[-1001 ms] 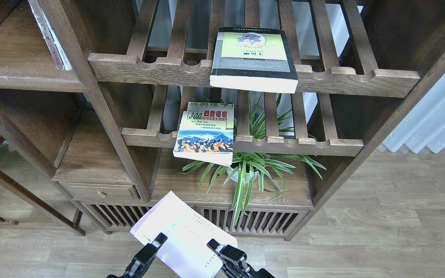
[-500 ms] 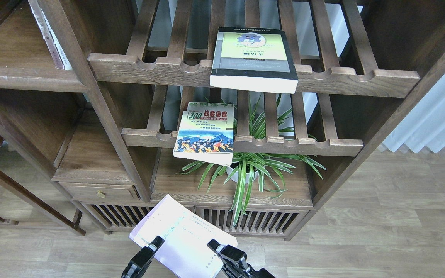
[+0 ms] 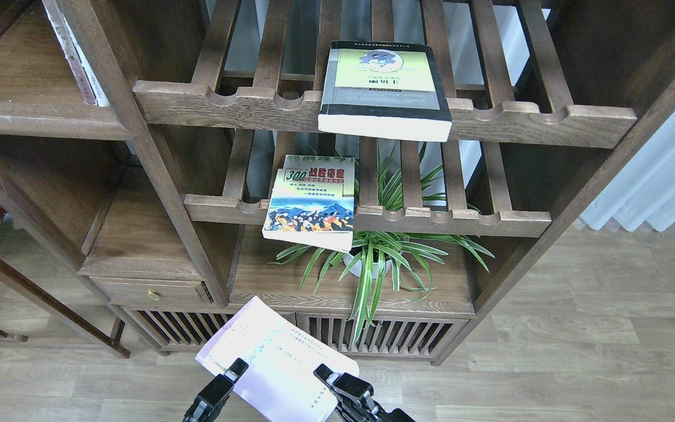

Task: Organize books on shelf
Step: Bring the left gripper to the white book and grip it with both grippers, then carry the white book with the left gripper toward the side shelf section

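Observation:
A pale lavender book (image 3: 276, 357) is held up low in the view, in front of the cabinet's base. My right gripper (image 3: 324, 375) has a finger on its cover and grips its lower right part. My left gripper (image 3: 233, 369) touches the book's left edge; its fingers cannot be told apart. A thick yellow-and-grey book (image 3: 384, 88) lies flat on the upper slatted rack. The "300" book (image 3: 313, 202) lies on the lower slatted rack and overhangs its front rail. A solid dark-brown shelf (image 3: 38, 120) is at the upper left.
A potted spider plant (image 3: 372, 258) stands on the solid board under the racks. A thin book (image 3: 74, 53) leans upright on the upper left shelf. A small drawer (image 3: 150, 290) and slatted base are low in the cabinet. A white curtain (image 3: 665, 176) hangs right.
My left gripper has shifted slightly right and down along the lavender book's left edge. The book and right gripper have sunk a trifle. The other books have not moved.

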Action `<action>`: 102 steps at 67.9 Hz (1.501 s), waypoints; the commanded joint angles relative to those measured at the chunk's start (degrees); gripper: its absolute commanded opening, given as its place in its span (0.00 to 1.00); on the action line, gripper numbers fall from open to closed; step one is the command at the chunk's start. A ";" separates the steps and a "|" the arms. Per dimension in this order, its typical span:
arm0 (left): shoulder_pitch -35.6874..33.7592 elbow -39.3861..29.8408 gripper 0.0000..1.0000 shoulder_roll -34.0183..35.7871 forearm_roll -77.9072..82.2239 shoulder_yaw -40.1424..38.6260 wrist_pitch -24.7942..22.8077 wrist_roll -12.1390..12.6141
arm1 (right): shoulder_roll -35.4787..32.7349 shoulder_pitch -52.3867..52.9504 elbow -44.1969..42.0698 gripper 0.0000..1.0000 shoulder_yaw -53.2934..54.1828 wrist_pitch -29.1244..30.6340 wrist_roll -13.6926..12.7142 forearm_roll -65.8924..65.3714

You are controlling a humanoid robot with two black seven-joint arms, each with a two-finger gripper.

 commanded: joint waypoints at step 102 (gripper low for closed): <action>2.63 -1.90 0.08 4.39 -0.42 -15.89 0.02 1.02 | 0.02 1.05 -3.10 0.99 0.70 0.00 0.32 0.16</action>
